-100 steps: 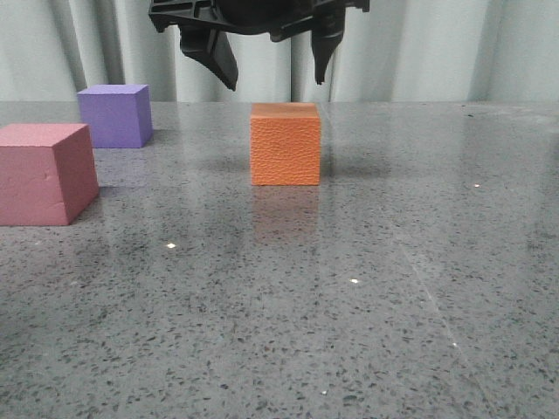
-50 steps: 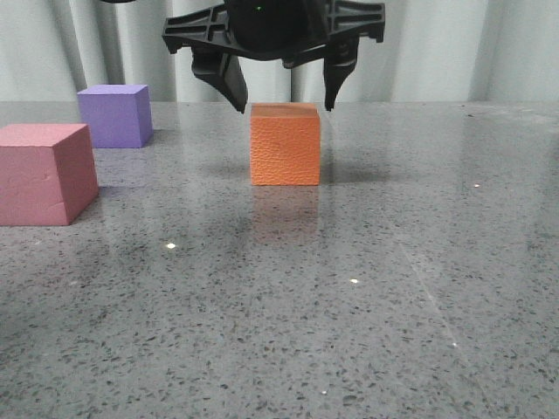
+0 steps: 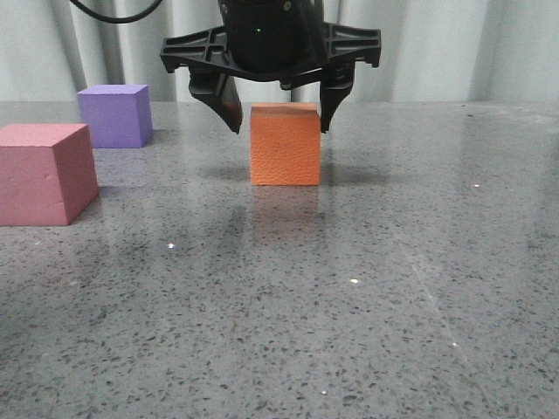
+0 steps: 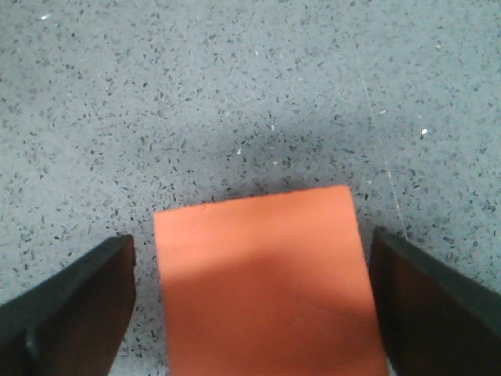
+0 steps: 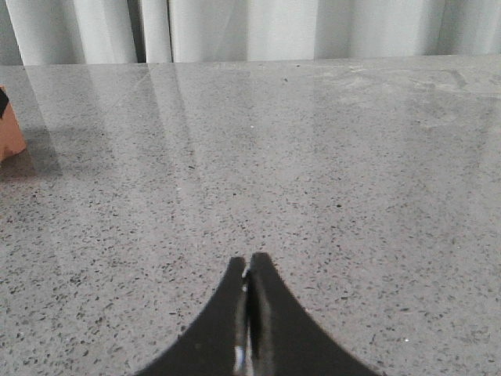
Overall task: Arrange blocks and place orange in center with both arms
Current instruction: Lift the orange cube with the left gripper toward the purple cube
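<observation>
Speckled grey stone bench (image 3: 367,288) under pale pleated curtains (image 3: 437,48) at the back.

Left black two-fingered gripper (image 3: 278,120) on a wide black bracket, directly above the orange cube with the pebbled, leather-like surface (image 3: 285,144). Jaws spread wide, one pointed finger (image 3: 225,103) on each side of the cube's upper corners, tips level with the cube's top part. Small gaps visible between fingers and cube sides in the left wrist view; no clamping seen. Orange cube (image 4: 266,282) centred between the two dark fingers (image 4: 74,309) there, flat on the bench (image 4: 235,94), its top face square to the gripper's opening.

Purple foam-like cube (image 3: 114,114) well apart from the left gripper, off to its left side in the front view and slightly farther back than the orange cube. Dusty red-pink foam-like cube (image 3: 45,173) farther still to that side and nearer the camera, partly cut off by the frame edge, close to the purple cube but not touching it.

Right black gripper (image 5: 247,270) with fingers pressed together, tips meeting, nothing between them, low over bare bench (image 5: 352,157). Sliver of the orange cube (image 5: 9,135) at the far edge of the right wrist view, well apart from that gripper.
</observation>
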`<state>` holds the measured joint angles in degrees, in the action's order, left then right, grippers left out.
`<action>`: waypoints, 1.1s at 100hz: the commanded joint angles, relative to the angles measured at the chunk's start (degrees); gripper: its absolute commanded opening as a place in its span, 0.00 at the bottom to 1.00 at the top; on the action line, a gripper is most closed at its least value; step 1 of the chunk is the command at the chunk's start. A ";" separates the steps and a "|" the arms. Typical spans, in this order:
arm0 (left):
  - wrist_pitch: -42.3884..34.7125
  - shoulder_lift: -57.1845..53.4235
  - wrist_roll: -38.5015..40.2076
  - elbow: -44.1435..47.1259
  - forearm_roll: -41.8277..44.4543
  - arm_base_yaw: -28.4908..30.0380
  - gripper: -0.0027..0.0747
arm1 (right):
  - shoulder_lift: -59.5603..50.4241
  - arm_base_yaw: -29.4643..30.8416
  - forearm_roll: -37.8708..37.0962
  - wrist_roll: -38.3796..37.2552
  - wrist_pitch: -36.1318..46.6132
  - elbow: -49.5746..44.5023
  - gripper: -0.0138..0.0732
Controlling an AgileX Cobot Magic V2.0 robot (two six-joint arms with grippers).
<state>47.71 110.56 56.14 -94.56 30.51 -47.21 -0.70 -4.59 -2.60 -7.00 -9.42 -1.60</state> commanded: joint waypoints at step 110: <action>-1.48 -16.06 -0.16 -1.93 13.96 2.27 0.18 | -0.42 0.34 -0.07 0.53 4.92 0.80 0.02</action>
<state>46.03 99.25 55.82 -94.56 39.51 -45.84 -0.70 -4.59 -2.60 -7.00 -9.42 -1.60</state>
